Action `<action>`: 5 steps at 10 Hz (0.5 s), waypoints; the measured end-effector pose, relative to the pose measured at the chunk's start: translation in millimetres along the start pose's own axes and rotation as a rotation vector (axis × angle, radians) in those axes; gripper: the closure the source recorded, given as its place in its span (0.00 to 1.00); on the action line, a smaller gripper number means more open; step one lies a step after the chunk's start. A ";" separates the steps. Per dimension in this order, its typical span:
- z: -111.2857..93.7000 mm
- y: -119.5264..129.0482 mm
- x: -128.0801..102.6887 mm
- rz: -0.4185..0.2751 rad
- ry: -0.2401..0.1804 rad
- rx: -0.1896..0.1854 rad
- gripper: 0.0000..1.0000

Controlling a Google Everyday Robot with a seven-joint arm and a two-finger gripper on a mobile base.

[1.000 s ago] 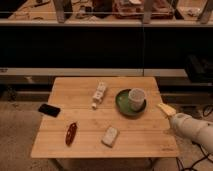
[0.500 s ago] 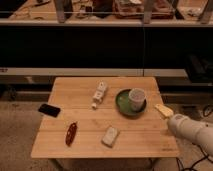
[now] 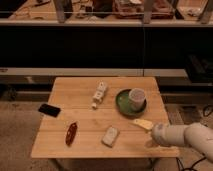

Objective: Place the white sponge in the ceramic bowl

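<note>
This looks like a robotics lab or workshop rather than a home. A small pale wooden plank-topped table (image 3: 85, 107) stands alone on a speckled hard floor (image 3: 20, 137), in front of a long dark workbench (image 3: 100, 45) whose top is crowded with gear (too dim to make out). A white rounded robot arm (image 3: 185, 136) reaches in from the right. Its yellowish two-finger gripper (image 3: 142, 123) is low over the table's front right part, jaws apart and empty.

Rounded white arm (image 3: 182, 135), pale yellow fingers (image 3: 142, 123) above the table (image 3: 80, 90)
</note>
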 end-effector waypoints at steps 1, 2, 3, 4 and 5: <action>5.7 6.3 -11.4 -0.025 -0.051 -0.003 0.20; 8.3 9.4 -17.3 -0.038 -0.078 -0.004 0.20; 8.0 8.7 -17.3 -0.039 -0.078 -0.001 0.20; 7.8 6.9 -17.1 -0.042 -0.076 0.009 0.20; 11.5 2.6 -19.8 -0.055 -0.083 0.039 0.20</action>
